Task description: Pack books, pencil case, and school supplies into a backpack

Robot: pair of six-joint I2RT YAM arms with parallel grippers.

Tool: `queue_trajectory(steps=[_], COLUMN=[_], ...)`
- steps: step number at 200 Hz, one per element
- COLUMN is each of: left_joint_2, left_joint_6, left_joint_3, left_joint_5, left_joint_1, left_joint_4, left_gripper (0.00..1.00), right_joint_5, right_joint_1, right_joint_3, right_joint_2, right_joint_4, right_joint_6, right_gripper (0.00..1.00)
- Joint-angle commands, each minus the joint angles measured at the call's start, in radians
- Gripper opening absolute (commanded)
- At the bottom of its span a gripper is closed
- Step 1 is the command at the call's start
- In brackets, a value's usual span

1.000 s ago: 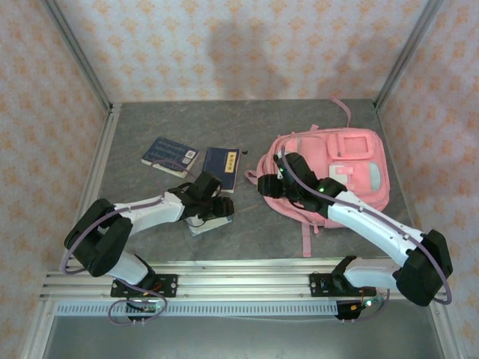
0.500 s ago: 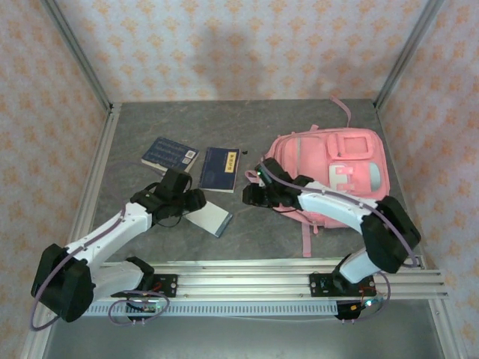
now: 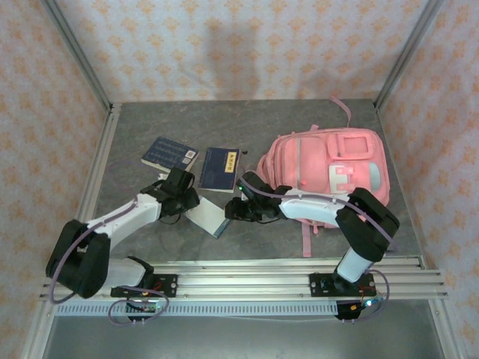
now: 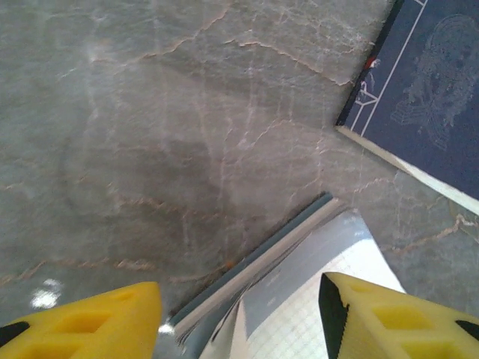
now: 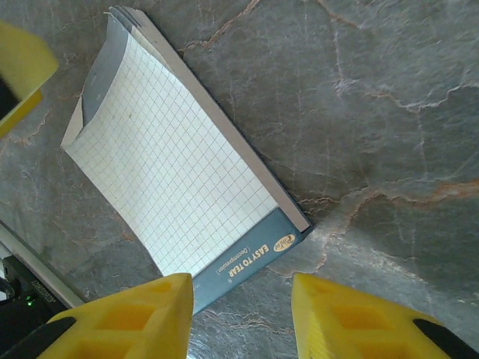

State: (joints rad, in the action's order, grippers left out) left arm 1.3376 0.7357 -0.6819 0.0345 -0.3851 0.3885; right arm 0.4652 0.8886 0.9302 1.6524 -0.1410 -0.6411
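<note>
1. Currently the pale grey-blue book (image 3: 211, 217) lies flat on the table (image 3: 150, 127). Its cover is folded back, so squared paper faces up. It sits between the two pincers, one end beneath each.
2. Left pincer (image 3: 190, 199) (image 4: 239, 321): the jaws are apart and straddle the book's (image 4: 299, 299) corner, where the pages fan out. Nothing is clamped.
3. Right pincer (image 3: 233, 210) (image 5: 239, 314): the jaws are apart, with the book's (image 5: 179, 179) printed end strip just ahead of the fingertips. Nothing is clamped.
4. The step in hand looks like picking this book up for packing. The next move likely calls for one pincer to settle over an edge and close across the thin stack, loose cover included.
5. The pink backpack (image 3: 329, 172) lies beside the right pincer, on its outer side. Two navy books (image 3: 171, 155) lie just beyond the left pincer.
6. I cannot tell whether any fingertip touches the book, or whether the backpack's main compartment is open. In the left wrist view the book's near end is cut off.
</note>
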Motion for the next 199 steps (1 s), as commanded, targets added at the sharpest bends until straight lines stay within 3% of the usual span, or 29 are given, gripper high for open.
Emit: queue_trajectory(steps=[1, 34, 112, 162, 199], left_joint_2=[0.071, 0.12, 0.011, -0.024, -0.056], left_joint_6=[-0.033, -0.017, 0.016, 0.032, 0.058], left_joint_3=[-0.042, -0.03, 0.085, 0.137, 0.178], left_joint_5=[-0.014, 0.072, 0.191, 0.24, 0.27], left_joint_1=[0.005, 0.005, 0.005, 0.005, 0.002], left_joint_4=[-0.071, -0.131, -0.173, -0.202, -0.224], left_gripper=[0.59, 0.58, 0.59, 0.59, 0.55], right_joint_5=[-0.013, -0.053, -0.07, 0.011, 0.11], right_joint_1=[0.005, 0.006, -0.017, -0.056, -0.073], right_joint_3=[-0.026, -0.036, -0.068, -0.07, -0.064], right_joint_2=[0.001, -0.018, -0.048, 0.01, 0.09], right_joint_4=[0.025, -0.01, -0.004, 0.082, 0.188], right_joint_6=[-0.017, -0.002, 0.0, -0.04, -0.094], right_gripper=[0.39, 0.39, 0.4, 0.47, 0.48])
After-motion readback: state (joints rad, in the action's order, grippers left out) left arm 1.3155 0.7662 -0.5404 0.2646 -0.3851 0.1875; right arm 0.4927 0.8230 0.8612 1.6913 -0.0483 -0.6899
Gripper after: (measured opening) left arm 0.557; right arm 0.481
